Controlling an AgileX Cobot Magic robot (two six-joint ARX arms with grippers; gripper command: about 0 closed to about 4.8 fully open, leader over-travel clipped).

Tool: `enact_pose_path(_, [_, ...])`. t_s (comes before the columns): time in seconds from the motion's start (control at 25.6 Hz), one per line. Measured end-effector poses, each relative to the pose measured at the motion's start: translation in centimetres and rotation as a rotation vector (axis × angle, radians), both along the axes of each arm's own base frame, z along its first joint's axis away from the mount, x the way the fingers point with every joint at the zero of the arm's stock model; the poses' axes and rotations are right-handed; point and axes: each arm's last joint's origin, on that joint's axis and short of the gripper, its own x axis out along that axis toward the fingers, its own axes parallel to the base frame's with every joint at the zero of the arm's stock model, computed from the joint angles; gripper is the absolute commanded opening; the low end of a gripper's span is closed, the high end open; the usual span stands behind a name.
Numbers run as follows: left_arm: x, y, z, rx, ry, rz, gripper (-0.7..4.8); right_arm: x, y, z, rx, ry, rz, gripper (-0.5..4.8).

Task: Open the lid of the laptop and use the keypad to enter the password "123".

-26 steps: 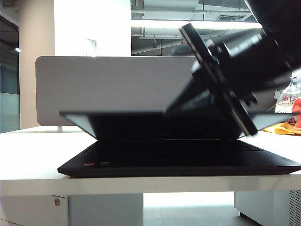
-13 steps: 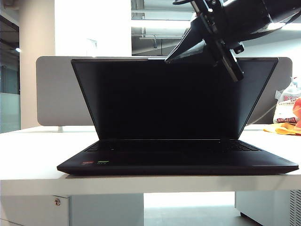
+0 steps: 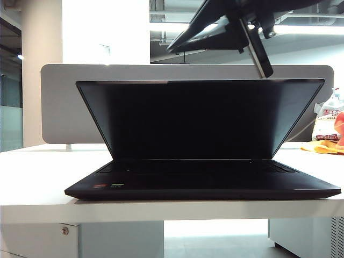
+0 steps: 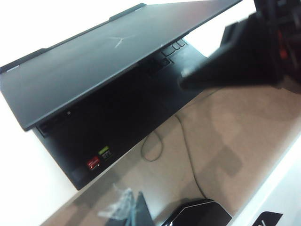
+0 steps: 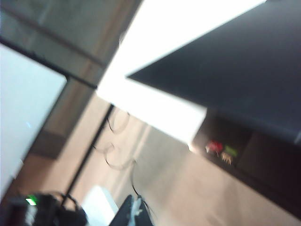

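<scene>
One lid up, keypad exposed.
Right pincer hangs upper centre, jaws together; left pincer unseen, shut and empty.

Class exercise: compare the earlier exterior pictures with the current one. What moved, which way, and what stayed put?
The lid swung up from nearly flat to open. The right end effector, shut, rose from the lid's edge and now hangs clear above it, touching nothing. The laptop base, table and grey divider stayed put.
</scene>
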Motion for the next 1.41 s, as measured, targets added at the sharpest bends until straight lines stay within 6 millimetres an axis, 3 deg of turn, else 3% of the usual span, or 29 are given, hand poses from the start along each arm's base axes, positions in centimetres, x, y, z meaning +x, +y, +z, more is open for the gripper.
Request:
enact_pose_path(0.23, [2.3,-2.0,-4.2,0.047,0.058,0.002,-0.04,-0.9,-0.4,-2.8,-0.268,-0.030,-0.073,-0.08])
enact_pose_path(0.35, [4.0,-3.4,-4.7,0.032,0.040,0.002,-0.04,-0.4,-1.1,-2.9,-0.321,-0.073,-0.129,-0.08])
enact_pose_path(0.55, [7.4,-6.2,-7.8,0.085,0.110,0.008,-0.04,1.3,-3.8,-3.4,-0.419,-0.072,-0.238,-0.08])
enact_pose_path(0.7, [8.3,-7.0,-8.9,0.082,0.141,0.031,-0.04,1.9,-5.0,-3.4,-0.440,-0.077,-0.276,-0.08])
enact_pose_path(0.82, [7.8,-6.5,-7.2,0.037,0.069,0.059,-0.04,2.4,-5.0,-4.1,-0.469,-0.065,-0.281,-0.08])
enact_pose_path(0.9, [6.8,-5.8,-4.4,-0.042,0.000,0.041,-0.04,2.6,-4.9,-4.6,-0.488,-0.053,-0.275,-0.08])
enact_pose_path(1.02, [3.9,-3.4,-0.1,-0.154,-0.073,0.013,-0.04,2.8,-4.8,-4.8,-0.486,-0.060,-0.278,-0.08])
enact_pose_path(1.17, [-0.2,-0.1,3.1,-0.229,-0.096,-0.019,-0.04,3.4,-4.5,-4.5,-0.448,-0.115,-0.296,-0.08])
enact_pose_path(1.29, [-1.7,0.8,4.7,-0.247,-0.094,-0.062,-0.04,4.0,-4.2,-5.7,-0.477,-0.077,-0.287,-0.08])
enact_pose_path(1.41, [-1.9,0.7,4.2,-0.205,-0.046,-0.066,-0.04,4.4,-4.0,-5.9,-0.465,-0.082,-0.295,-0.08])
